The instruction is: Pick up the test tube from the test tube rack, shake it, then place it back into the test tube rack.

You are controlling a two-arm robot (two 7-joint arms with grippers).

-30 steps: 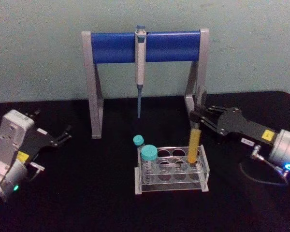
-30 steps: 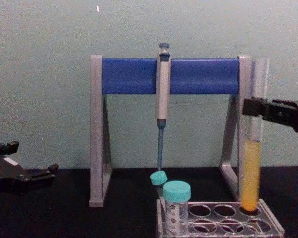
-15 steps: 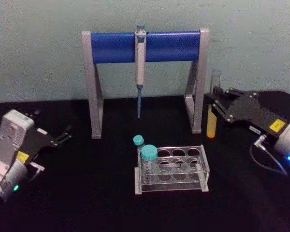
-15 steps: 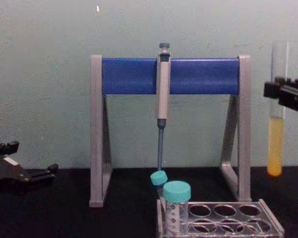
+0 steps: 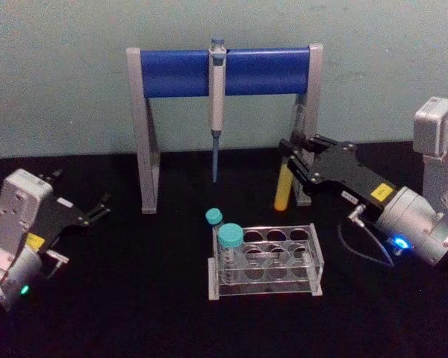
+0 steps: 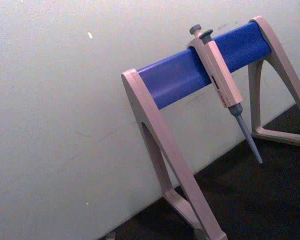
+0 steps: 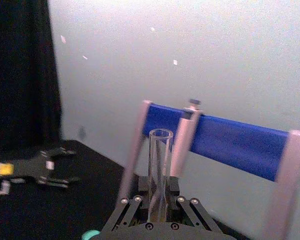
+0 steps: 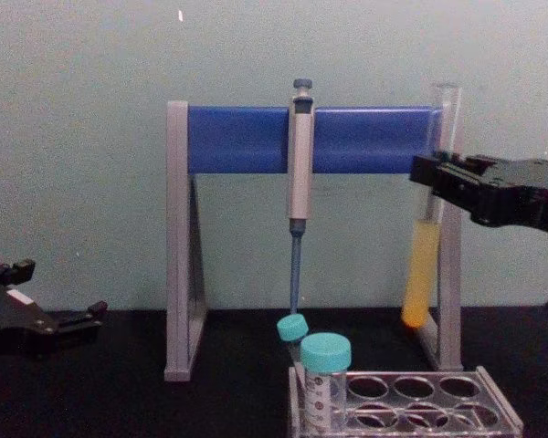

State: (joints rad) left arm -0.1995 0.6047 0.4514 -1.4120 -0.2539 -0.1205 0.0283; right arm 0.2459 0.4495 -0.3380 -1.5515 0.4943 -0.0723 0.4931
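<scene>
Black table [image 5: 134,313] and grey-and-blue pipette stand [image 5: 224,71] unchanged over the last second; left gripper [image 8: 65,288] parked at near left, fingers spread, nothing in them, no motion.

Right gripper [image 5: 290,158] is what moved: a second ago it had the test tube [image 5: 284,186] at the far-right hole of the test tube rack [image 5: 265,288]; half a second ago tube was lifted clear and carried right, past the stand's right leg; now swung back left, in front of that leg. Claw is clamped on the tube's upper part, one finger each side; tube hangs in the air, above and behind the rack's far-right corner, well off the table. Chest view shows it tilted, mouth to the right, bottom to the left. Judgement: pick-up done, right-then-left swing reads as the shake under way; return to the rack not yet done; far-right hole it came from stands free.

Materials, big to small: table matte black, no sheen; stand has flat grey legs splayed as an A, with a smooth blue round bar across; gripper black, hard, angular linkage; rack low, clear greyish plastic, rows of round holes, thin see-through walls; pipette [image 5: 216,82] grey-blue, slim, tapered tip, hung on the bar; tube long, thin, clear glass, open uncapped mouth, rounded bottom, yellow-orange liquid low down; likely slick and breakable, spill risk if tilted further; two teal-capped tubes [image 5: 230,237] short, at the rack's left end.
</scene>
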